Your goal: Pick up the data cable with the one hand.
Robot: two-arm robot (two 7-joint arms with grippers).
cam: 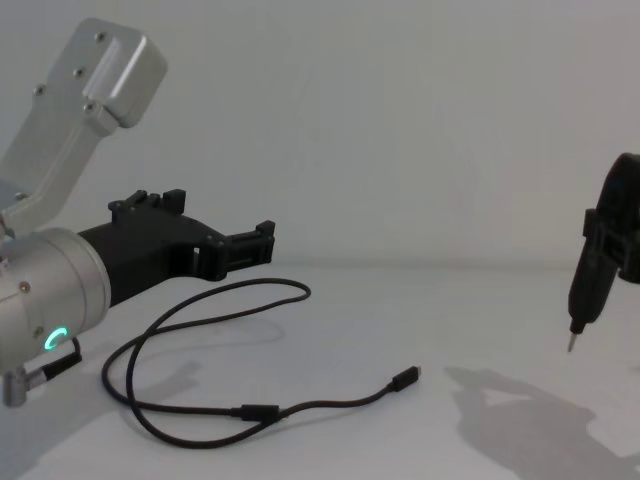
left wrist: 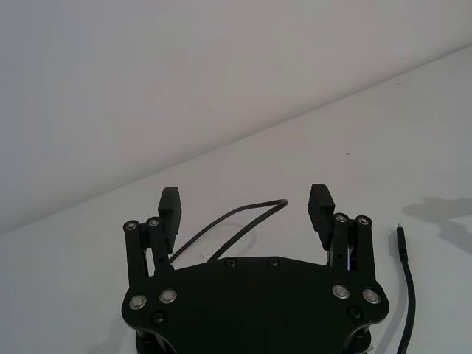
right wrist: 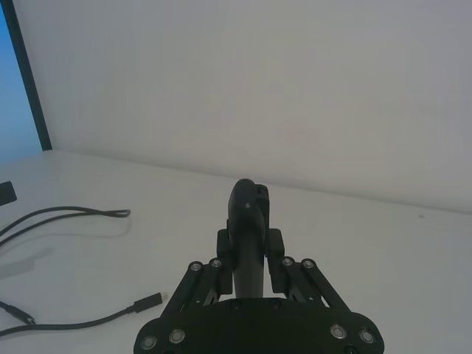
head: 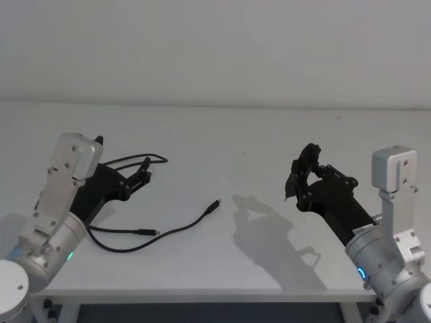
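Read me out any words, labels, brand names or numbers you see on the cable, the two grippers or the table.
None: no text reads in any view.
data cable: plain black, no print seen.
left gripper, jaws open, over the table's left side: no legible marking.
right gripper, shut on a black pointed tool, at the right: no legible marking.

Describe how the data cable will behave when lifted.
Likely floppy: the data cable lies in loose curves, so its ends should dangle. Probably light, being thin. It may slip from the open left gripper. The right gripper hovers aside, clamping a pointed tool.
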